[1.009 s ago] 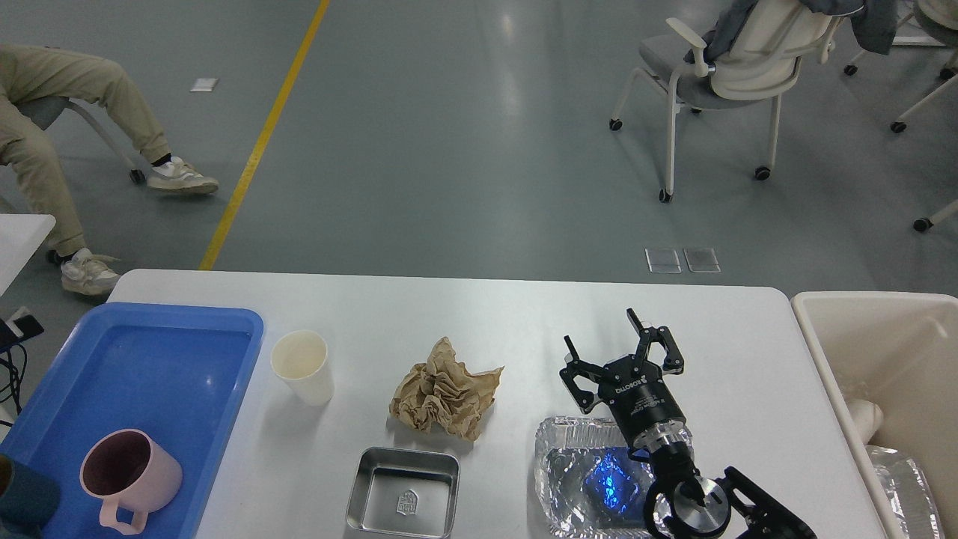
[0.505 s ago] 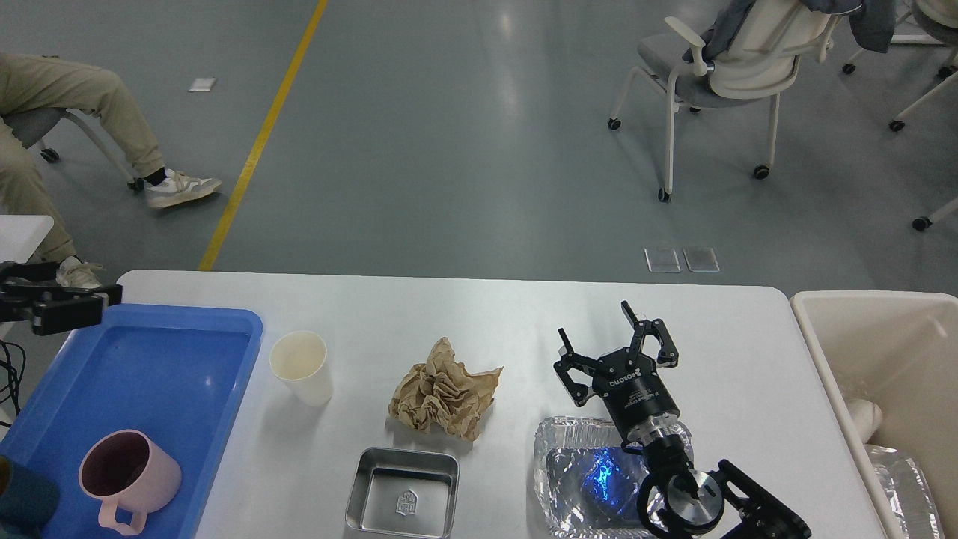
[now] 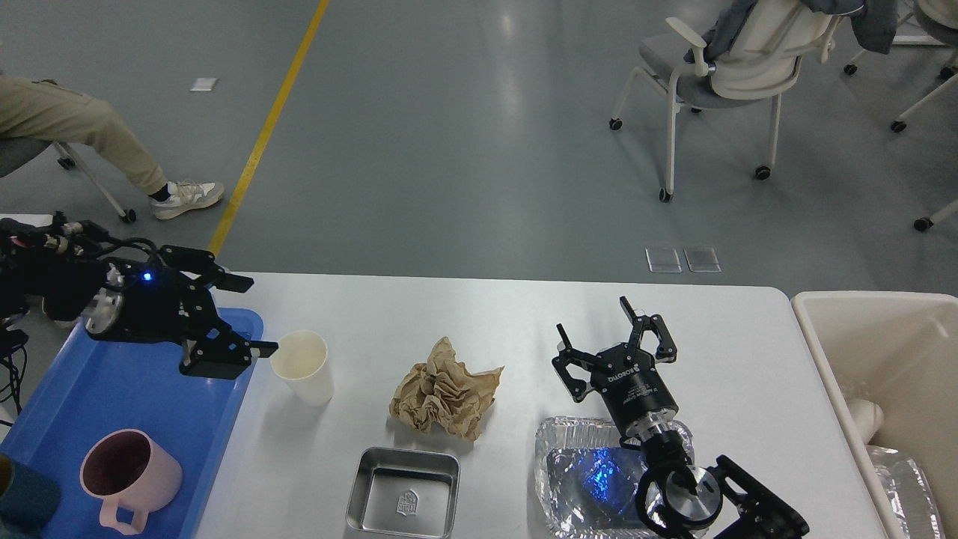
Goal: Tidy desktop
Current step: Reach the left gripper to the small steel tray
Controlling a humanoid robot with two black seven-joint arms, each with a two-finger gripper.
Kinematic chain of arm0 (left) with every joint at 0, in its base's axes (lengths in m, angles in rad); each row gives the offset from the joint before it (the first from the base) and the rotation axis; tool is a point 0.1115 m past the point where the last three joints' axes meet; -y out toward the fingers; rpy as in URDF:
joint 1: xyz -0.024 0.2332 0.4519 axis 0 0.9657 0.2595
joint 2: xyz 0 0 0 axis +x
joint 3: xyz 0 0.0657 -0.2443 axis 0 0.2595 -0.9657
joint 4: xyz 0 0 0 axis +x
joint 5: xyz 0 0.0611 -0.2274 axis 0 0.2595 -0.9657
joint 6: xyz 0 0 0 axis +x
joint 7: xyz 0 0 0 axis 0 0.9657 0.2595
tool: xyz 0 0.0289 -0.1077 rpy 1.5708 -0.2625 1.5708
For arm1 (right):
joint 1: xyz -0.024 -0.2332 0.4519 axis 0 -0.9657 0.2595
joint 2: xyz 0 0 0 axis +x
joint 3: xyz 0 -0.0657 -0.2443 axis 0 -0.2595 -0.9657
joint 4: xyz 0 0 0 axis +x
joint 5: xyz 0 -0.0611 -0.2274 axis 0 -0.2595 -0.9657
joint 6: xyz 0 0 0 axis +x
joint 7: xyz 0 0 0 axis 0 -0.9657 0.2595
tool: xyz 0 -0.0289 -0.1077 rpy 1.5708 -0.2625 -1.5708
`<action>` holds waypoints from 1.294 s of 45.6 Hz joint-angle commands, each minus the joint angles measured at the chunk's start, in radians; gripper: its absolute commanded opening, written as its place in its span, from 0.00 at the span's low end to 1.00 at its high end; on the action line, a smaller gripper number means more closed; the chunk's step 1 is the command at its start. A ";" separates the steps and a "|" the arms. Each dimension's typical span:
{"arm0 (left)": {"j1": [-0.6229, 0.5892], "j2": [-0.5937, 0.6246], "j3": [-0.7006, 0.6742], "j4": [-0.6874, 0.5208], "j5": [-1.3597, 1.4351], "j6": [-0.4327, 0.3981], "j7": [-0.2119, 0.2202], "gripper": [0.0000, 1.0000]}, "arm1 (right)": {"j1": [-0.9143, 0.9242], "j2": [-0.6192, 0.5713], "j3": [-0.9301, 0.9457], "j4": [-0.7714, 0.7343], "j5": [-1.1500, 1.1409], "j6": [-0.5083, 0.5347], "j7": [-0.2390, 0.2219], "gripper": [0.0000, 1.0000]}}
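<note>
I judge the tidying partly done. On the left, a pink mug (image 3: 129,473) already sits in the blue tray (image 3: 67,389). My left gripper (image 3: 251,316) hangs spread and empty beside the paper cup (image 3: 302,367). Crumpled brown paper (image 3: 443,389), a steel dish (image 3: 403,492) and a foil tray (image 3: 591,479) still lie loose. My right gripper (image 3: 599,333) hovers open, holding nothing. The desktop (image 3: 494,314) is plain white, spanning tray to bin (image 3: 883,359).

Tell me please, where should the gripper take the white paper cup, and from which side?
Probably grip the paper cup across its upper wall just below the rim, coming level from its left. It stands upright on the desktop, mouth open and round, and the open left gripper is already beside it on that side. The crumpled brown paper lies apart on the right.
</note>
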 commanded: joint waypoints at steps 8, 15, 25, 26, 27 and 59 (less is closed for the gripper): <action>-0.162 -0.185 0.248 -0.007 0.018 -0.039 -0.002 0.97 | 0.004 0.000 0.000 0.000 0.000 0.001 0.002 1.00; -0.189 -0.308 0.308 -0.005 0.019 -0.037 -0.003 0.97 | 0.004 0.000 0.002 0.000 0.000 0.001 0.003 1.00; -0.184 -0.441 0.360 -0.001 0.019 -0.039 -0.002 0.97 | 0.004 0.000 0.004 0.000 0.003 0.001 0.005 1.00; -0.186 -0.450 0.369 -0.001 0.019 -0.039 -0.002 0.97 | 0.004 0.000 0.005 0.001 0.003 0.001 0.005 1.00; -0.184 -0.463 0.377 -0.001 0.019 -0.039 -0.002 0.97 | 0.006 0.000 0.005 0.001 0.003 0.001 0.005 1.00; -0.064 -0.564 0.472 0.048 0.021 -0.072 0.141 0.93 | 0.004 -0.002 0.010 0.003 0.003 0.001 0.005 1.00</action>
